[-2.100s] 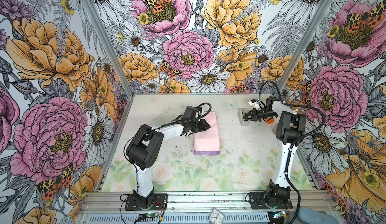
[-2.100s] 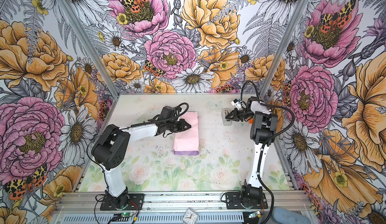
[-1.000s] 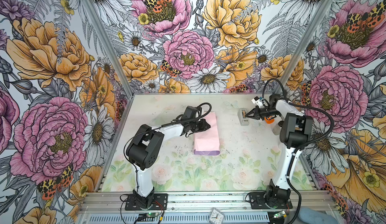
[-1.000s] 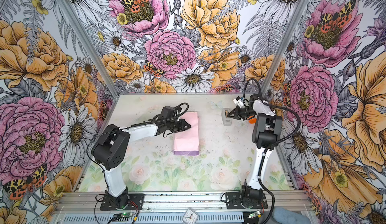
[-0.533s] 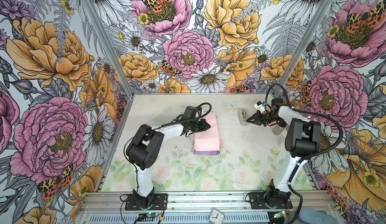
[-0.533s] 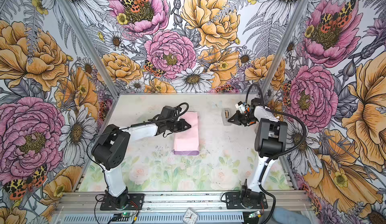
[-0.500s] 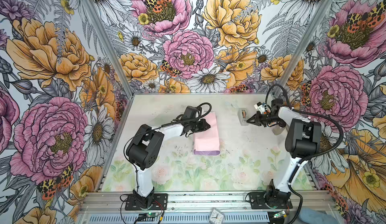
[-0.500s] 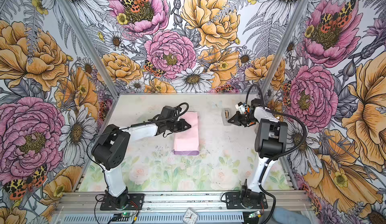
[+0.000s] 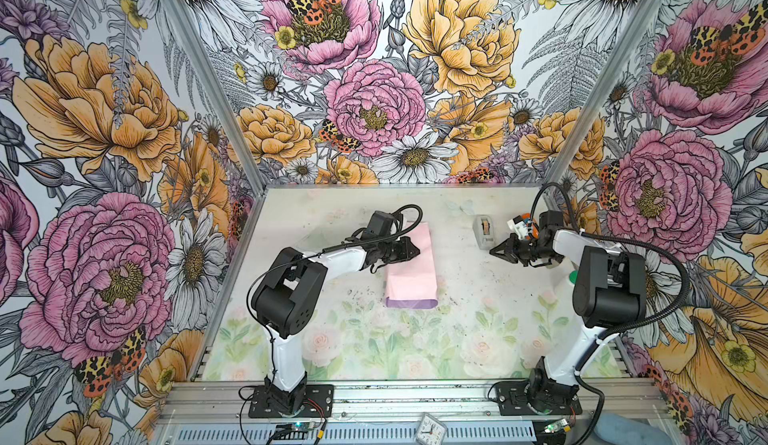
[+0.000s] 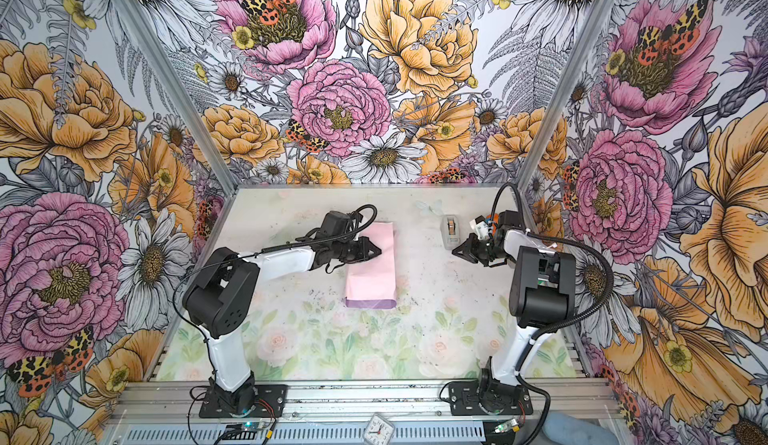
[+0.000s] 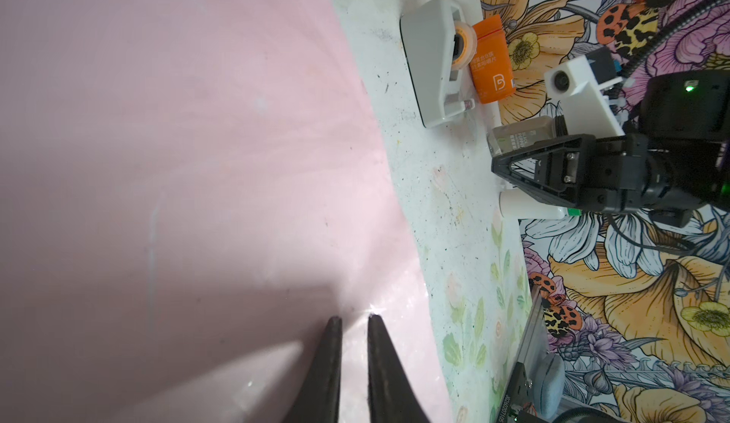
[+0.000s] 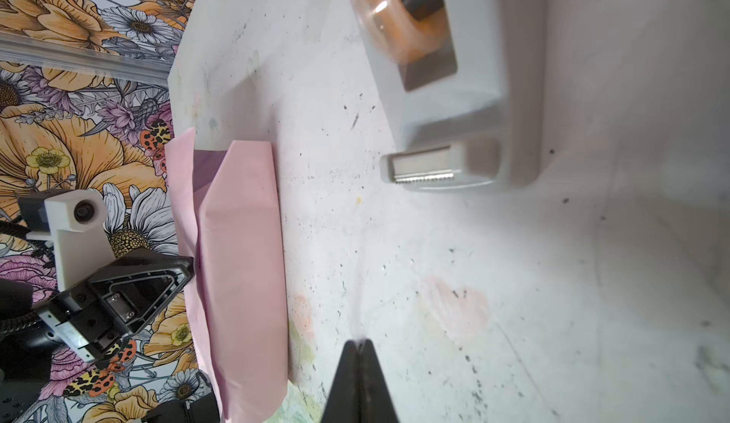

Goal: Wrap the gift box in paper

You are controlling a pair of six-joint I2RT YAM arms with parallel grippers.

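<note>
Slanted downward, left gripper point(image 9: 417, 248) narrowly parted on the paper point(image 9: 413, 281), right gripper point(image 9: 492, 252) clenched empty.

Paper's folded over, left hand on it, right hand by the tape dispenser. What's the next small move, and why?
Probably carry the right hand across to the paper, beside the left hand resting on the fold. Nothing visibly fastens the fold, and the right hand is shut just off the tape dispenser. Whether it holds tape I cannot tell.
</note>
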